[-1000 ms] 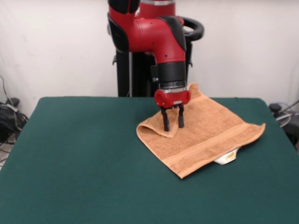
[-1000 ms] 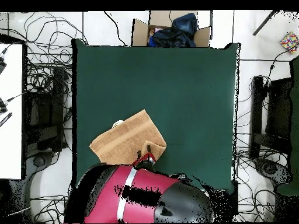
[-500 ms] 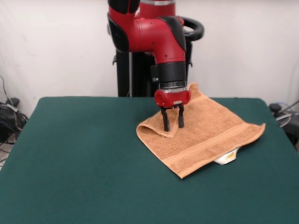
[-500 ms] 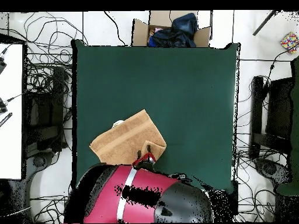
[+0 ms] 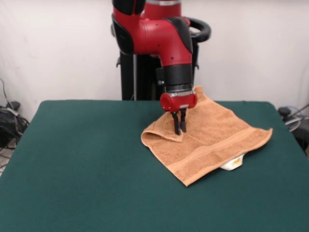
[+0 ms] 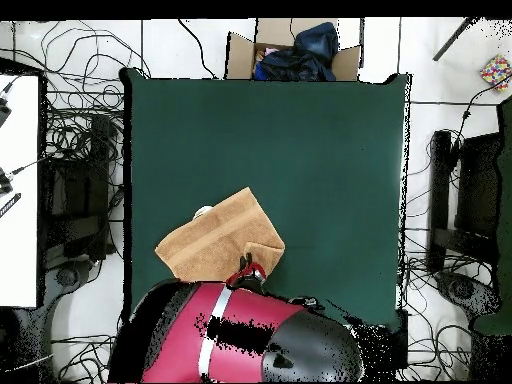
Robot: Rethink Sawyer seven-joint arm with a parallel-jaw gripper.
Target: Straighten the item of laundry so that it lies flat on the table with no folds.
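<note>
The orange-tan terry towel (image 5: 207,140) lies on the dark green desk (image 5: 87,169), toward the robot's side and, in the front view, right of the middle. It is not flat: a corner is folded over onto the top of the cloth, making a raised flap at its left end.

The front view shows the gripper (image 5: 179,128) coming straight down from the red arm (image 5: 164,34), its two black jaws drawn close together and pinching the edge of that folded flap. This view also shows a woven border band running along the towel's near edge, and a solid white object sticking out from under the near right edge.

The overhead view shows the gripper at the folded flap, with the arm's red bulk (image 6: 240,335) in the foreground below it. It also shows the towel set askew to the desk (image 6: 320,150) edges and a cardboard box (image 6: 290,52) of dark cloth beyond the far side.
</note>
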